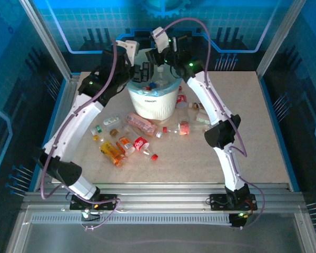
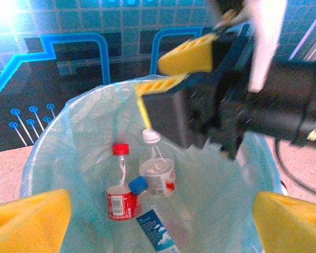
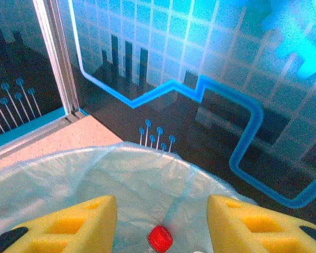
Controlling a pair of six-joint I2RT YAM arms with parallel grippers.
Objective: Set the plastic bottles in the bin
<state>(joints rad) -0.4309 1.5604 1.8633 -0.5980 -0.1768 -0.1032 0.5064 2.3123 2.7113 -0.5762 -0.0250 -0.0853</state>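
The bin (image 1: pixel 151 103), a white bucket lined with a teal bag, stands at the back of the table. Both grippers hang over its mouth. My left gripper (image 1: pixel 145 71) (image 2: pixel 160 221) is open with nothing between its yellow pads. My right gripper (image 1: pixel 161 57) (image 3: pixel 162 221) is open too; in the left wrist view its fingers (image 2: pixel 183 57) stand apart above a white-capped bottle (image 2: pixel 157 171). A red-labelled bottle (image 2: pixel 119 200) and a blue-labelled one (image 2: pixel 154 226) lie inside the bag. The right wrist view shows a red cap (image 3: pixel 160 238) below the pads. Several plastic bottles (image 1: pixel 139 143) lie on the table.
More bottles (image 1: pixel 182 105) lie right of the bin. The speckled table (image 1: pixel 242 137) has a blue rim, with metal cage posts (image 1: pixel 47 42) at the back corners and a rail along the near edge (image 1: pixel 163 197). The two arms curve in from either side.
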